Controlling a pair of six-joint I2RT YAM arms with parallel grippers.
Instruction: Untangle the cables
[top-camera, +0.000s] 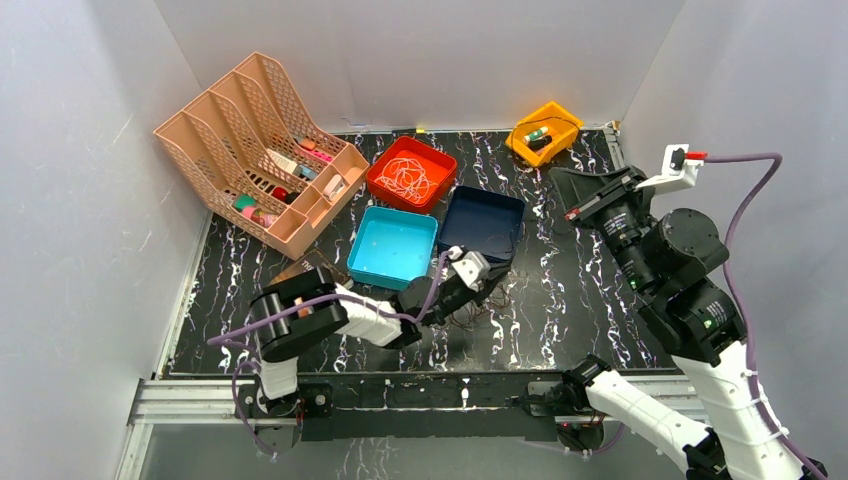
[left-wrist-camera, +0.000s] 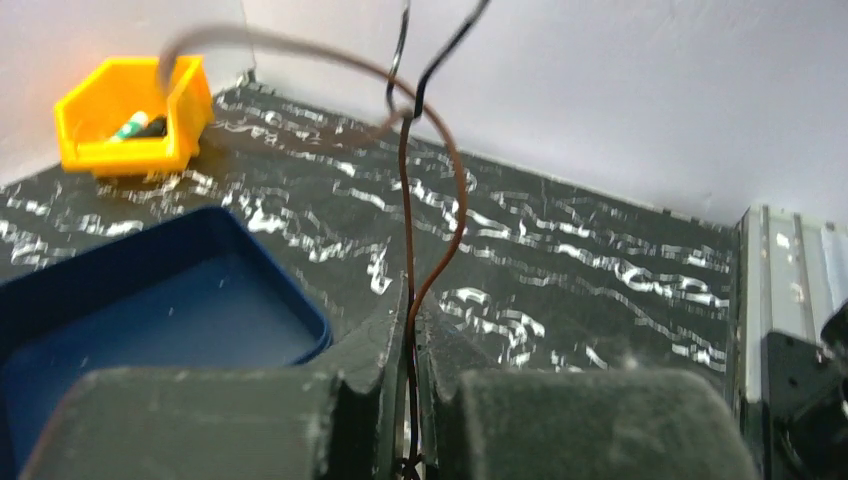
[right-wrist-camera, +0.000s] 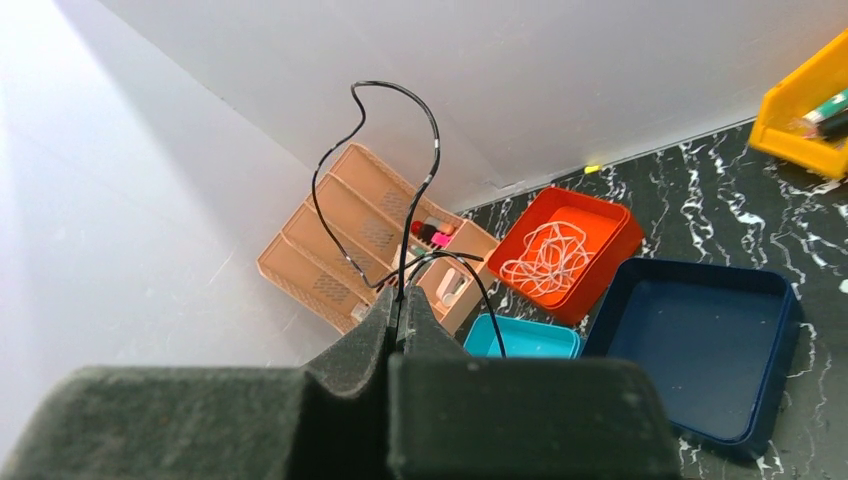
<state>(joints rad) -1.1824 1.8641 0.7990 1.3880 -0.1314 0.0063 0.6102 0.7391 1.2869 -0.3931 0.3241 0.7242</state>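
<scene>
Reddish-brown cable (left-wrist-camera: 462, 205): pinched between the closed jaws of the left gripper (left-wrist-camera: 412, 335). It rises straight out of the fingertips, then bends into a loop ahead of them.
Left gripper state: shut on the reddish-brown cable, with no gap showing beside the strand.
Right gripper (right-wrist-camera: 400, 300) state: shut on the black cable (right-wrist-camera: 435, 140), which arcs up from its fingertips in a tall, thin loop.
Crossing point: just ahead of and above the left fingertips, the black cable meets the brown loop. Whether it is hooked through the loop or only lying against it cannot be told.
White cable (right-wrist-camera: 545, 255): coiled in the orange-red tray (right-wrist-camera: 625, 235), well ahead of and below the right gripper, apart from the other two.
Nearby: the dark blue tray (left-wrist-camera: 250, 240) sits just below and left of the left jaws. The yellow bin (left-wrist-camera: 120, 150) is far ahead on the left.
Step in hand: probably pulling the brown cable free of the black one.
Doing it well: keep both pinches firm, draw the grippers apart slowly, and watch the crossing. If the loop tightens rather than slides, ease back and change the angle. Keep loose ends off the tray rims.
</scene>
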